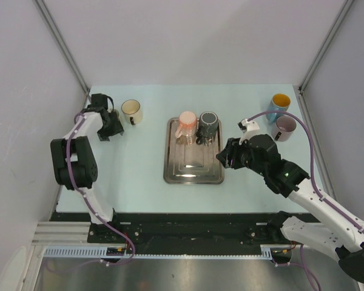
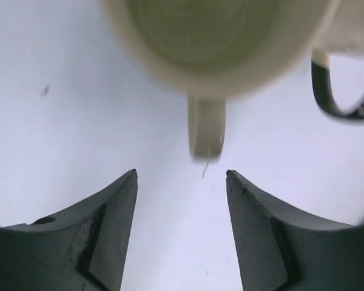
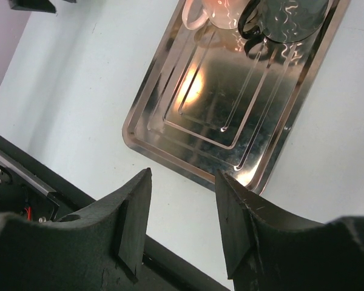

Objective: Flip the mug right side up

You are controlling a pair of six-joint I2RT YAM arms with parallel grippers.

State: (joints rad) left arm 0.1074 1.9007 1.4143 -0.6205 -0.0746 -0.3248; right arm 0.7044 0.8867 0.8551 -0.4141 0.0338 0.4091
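Cream mug (image 1: 131, 111) (image 2: 218, 42) stood upright on the worktop (image 1: 139, 163) in the far left area, mouth facing up and pale interior exposed. In the left wrist view its dark handle (image 2: 206, 130) showed at the upper right, away from the fingertips. The left fingers (image 1: 114, 125) (image 2: 103, 230) sat immediately left of the mug. They were spread apart and gripped nothing, with bare worktop visible in the gap between them. At the centre of the worktop lay a metal tray (image 1: 194, 167) (image 3: 188, 109). Two mugs stood side by side at its far end: a pink mug (image 1: 187, 124) (image 3: 215, 12) on the left and a dark mug (image 1: 207, 126) (image 3: 285, 15) on the right, close to or touching each other. These two stood upside down. The right fingers (image 1: 227, 156) (image 3: 133, 224) hovered just beside the tray's right edge. They were parted and held nothing; the tray rim and the worktop showed through the gap. At the far right stood a blue mug (image 1: 280, 103) with a yellow interior. A mauve mug (image 1: 285, 127) stood just in front of it. Both were mouth up.
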